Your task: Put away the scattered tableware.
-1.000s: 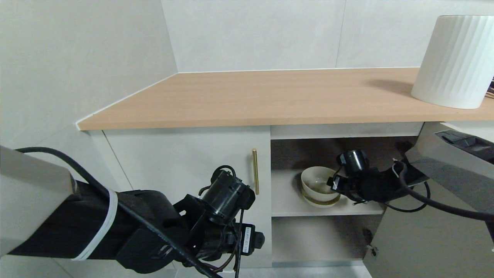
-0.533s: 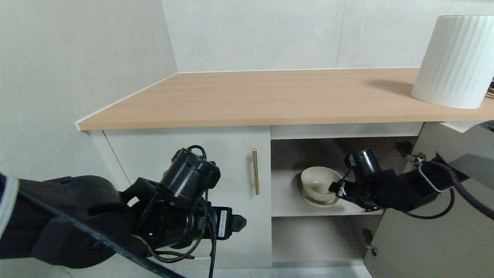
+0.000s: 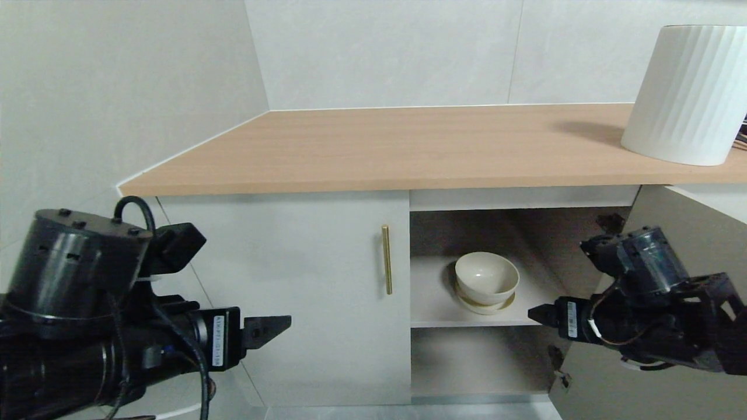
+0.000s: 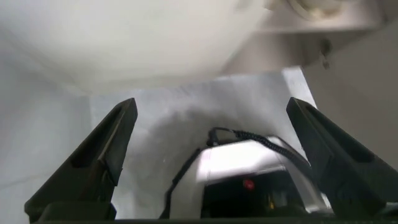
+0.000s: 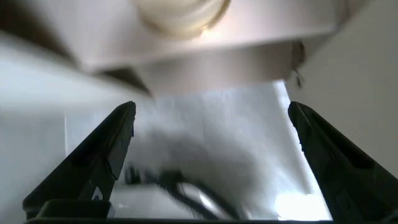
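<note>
A glossy cream bowl (image 3: 487,277) stands upright on a matching plate (image 3: 488,304), right of centre in the frame. Both sit on a shelf (image 3: 432,303) of the open cabinet (image 3: 292,274) under the wooden surface (image 3: 408,146). The bowl hides most of the plate. The left claw (image 4: 210,104) and right claw (image 5: 211,107), low at either side, are both spread wide and hold nothing.

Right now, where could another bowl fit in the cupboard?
The middle shelf is bare between the bowl and the closed door. The compartment below is bare too. The countertop is bare left of the white ribbed container. It is tight by the right claw, at the shelf's right front.
</note>
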